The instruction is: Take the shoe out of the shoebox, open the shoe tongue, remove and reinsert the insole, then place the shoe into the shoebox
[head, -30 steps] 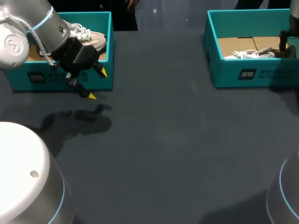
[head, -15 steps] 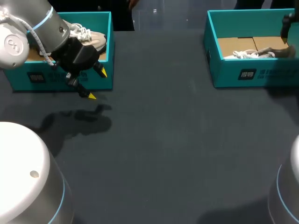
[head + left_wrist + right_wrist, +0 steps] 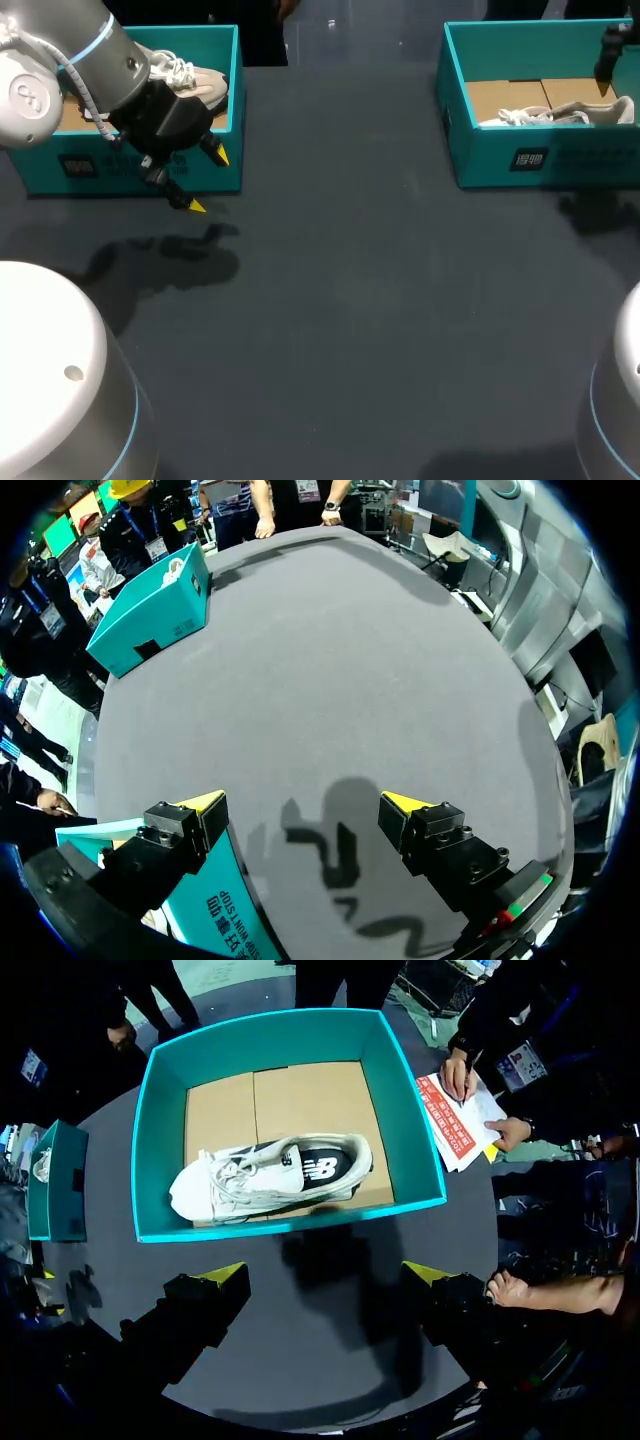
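The right gripper (image 3: 325,1274) has its two fingers wide apart and holds nothing. It hangs above the shoebox (image 3: 160,1150) at the far right of the table (image 3: 350,300). The shoe (image 3: 270,1175) is inside that box and seems to sit upright on its sole.

The shoe is probably light. Its top looks soft and will squash, while the bottom should be firmer. The loose laces (image 3: 235,1175) could catch on a finger. A good place to pinch is likely across the middle or at the heel rim, not the laces.

The left gripper (image 3: 302,802) is open too and empty. It is just in front of a second shoebox (image 3: 60,170) at the far left, with a second shoe (image 3: 195,80) inside.

That makes two boxes, two shoes and two grippers.
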Robot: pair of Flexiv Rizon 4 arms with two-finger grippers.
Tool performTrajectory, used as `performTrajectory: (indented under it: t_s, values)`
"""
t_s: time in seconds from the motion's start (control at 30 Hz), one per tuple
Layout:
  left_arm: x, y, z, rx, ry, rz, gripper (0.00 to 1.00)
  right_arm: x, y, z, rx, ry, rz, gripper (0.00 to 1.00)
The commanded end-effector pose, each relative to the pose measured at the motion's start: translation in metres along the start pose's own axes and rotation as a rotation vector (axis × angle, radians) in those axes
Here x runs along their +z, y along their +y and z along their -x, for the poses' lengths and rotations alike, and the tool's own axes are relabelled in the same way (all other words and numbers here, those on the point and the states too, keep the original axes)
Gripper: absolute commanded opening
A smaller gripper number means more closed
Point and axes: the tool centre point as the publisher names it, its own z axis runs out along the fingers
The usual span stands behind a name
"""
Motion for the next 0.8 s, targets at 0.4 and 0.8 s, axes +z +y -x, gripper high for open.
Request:
performTrajectory:
  t_s: [0.4, 0.8]
  values:
    - [0.000, 0.000, 0.000, 0.000, 0.000, 0.003, 1.00, -0.019, -0.088, -0.048, 0.007, 0.000, 0.024, 1.00]
    - [0.000, 0.000, 0.000, 0.000, 0.000, 0.003, 1.00, -0.024, -0.129, -0.075, 0.022, 0.004, 0.017, 1.00]
